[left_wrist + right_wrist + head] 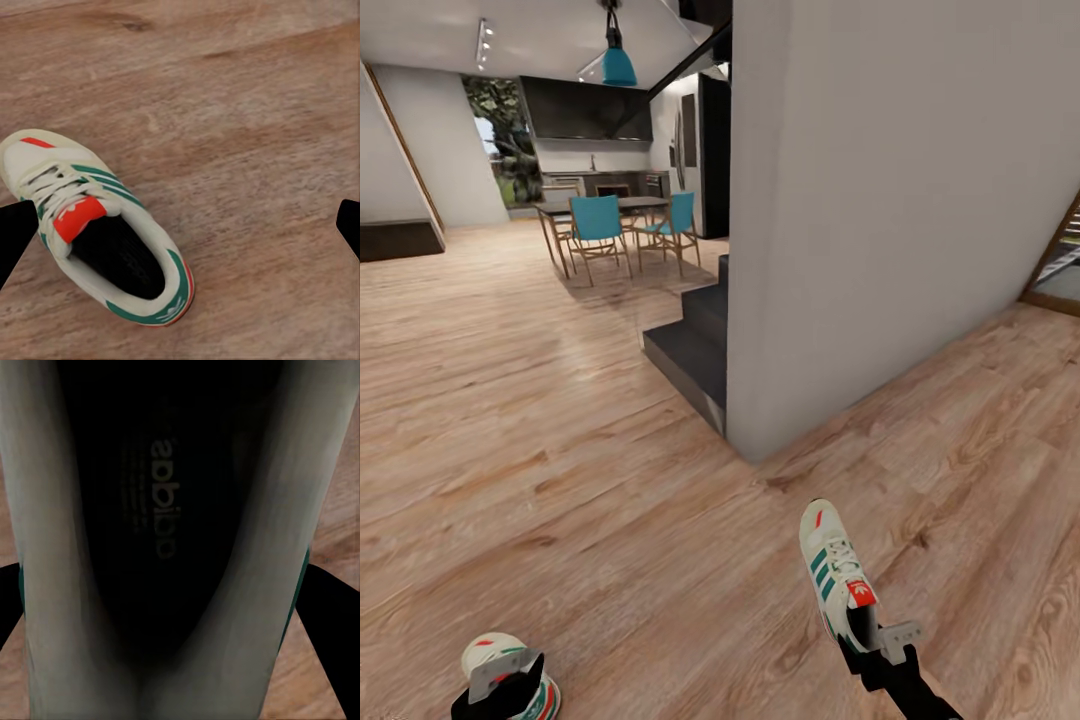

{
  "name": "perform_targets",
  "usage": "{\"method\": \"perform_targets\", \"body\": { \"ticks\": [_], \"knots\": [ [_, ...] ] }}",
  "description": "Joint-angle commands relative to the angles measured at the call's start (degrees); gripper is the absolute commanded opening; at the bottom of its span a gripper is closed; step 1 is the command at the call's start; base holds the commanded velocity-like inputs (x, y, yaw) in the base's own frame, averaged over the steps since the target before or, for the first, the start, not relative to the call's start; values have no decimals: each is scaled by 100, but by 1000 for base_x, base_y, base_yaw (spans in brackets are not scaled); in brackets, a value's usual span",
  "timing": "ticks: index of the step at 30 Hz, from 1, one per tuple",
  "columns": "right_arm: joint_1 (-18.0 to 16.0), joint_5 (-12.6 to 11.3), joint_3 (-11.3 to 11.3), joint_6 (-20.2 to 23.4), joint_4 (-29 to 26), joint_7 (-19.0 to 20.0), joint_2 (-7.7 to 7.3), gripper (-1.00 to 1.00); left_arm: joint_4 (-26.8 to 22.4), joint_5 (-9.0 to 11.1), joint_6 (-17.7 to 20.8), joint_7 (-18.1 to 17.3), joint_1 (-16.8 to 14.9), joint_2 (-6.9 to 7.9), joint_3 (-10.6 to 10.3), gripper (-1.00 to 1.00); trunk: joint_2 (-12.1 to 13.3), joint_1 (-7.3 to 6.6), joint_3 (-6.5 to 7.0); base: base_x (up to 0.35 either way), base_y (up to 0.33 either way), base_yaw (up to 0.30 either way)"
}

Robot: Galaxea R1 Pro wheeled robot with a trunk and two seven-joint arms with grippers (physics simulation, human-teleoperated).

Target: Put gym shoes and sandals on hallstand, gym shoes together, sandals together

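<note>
— Biggest first?
— Corridor floor [560, 450]: light wood planks, spread across nearly the whole head view. Then a white wall corner [900, 200], standing tall right of centre. Dark stairs [695, 350] tucked against its left side.
— Further back?
— Dining table [600, 207] with teal chairs [596, 222] around it, well away across the planks. Teal pendant lamp [618, 65] hung above.
— And the shoes?
— Right gym shoe [836, 572] low in the head view, right of centre, toe pointing away, white with green stripes and a red tongue patch. Left gym shoe [495, 650] at the bottom left edge, partly hidden under the arm. Well apart from each other.
— Left gripper?
— Left gripper [505, 685] directly over that shoe. Spread wide in the left wrist view [180, 225], dark fingers [15, 232] at the two edges, nothing pinched. Shoe [97, 240] lying on the planks close by one finger, opening upward.
— Right gripper?
— Right gripper [885, 645] at the heel of the right gym shoe. Seen up close from the right wrist, straight into the dark inside of the shoe [180, 510]. Fingers [334, 615] flanking both sides of the heel. Clamped or merely alongside: cannot tell. Lifted or resting on the planks: cannot tell either.
</note>
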Motion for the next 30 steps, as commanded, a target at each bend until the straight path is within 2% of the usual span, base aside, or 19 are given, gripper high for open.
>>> {"method": "perform_targets", "body": {
  "ticks": [1, 18, 25, 30],
  "knots": [
    [-2, -64, 17, -10, 1, 41, -4, -100, 2, -57, -24, -38, -8, -4, 49, 100, -2, 1, -5, 235, -197, 272],
    [-2, -63, 16, -9, 1, 41, -7, -100, -5, -56, -24, -38, -8, -4, 49, 100, -2, 1, -5, 212, -197, 272],
    [-2, -65, 16, -9, 1, 44, -7, -100, -5, -56, -24, -38, -8, -4, 51, 100, -2, 1, -5, 45, -216, 273],
    [-2, -66, 16, -11, 1, 42, -7, -100, -6, -53, -24, -38, -8, -4, 56, 100, -2, 1, -5, 4, -80, 273]
  ]
}}
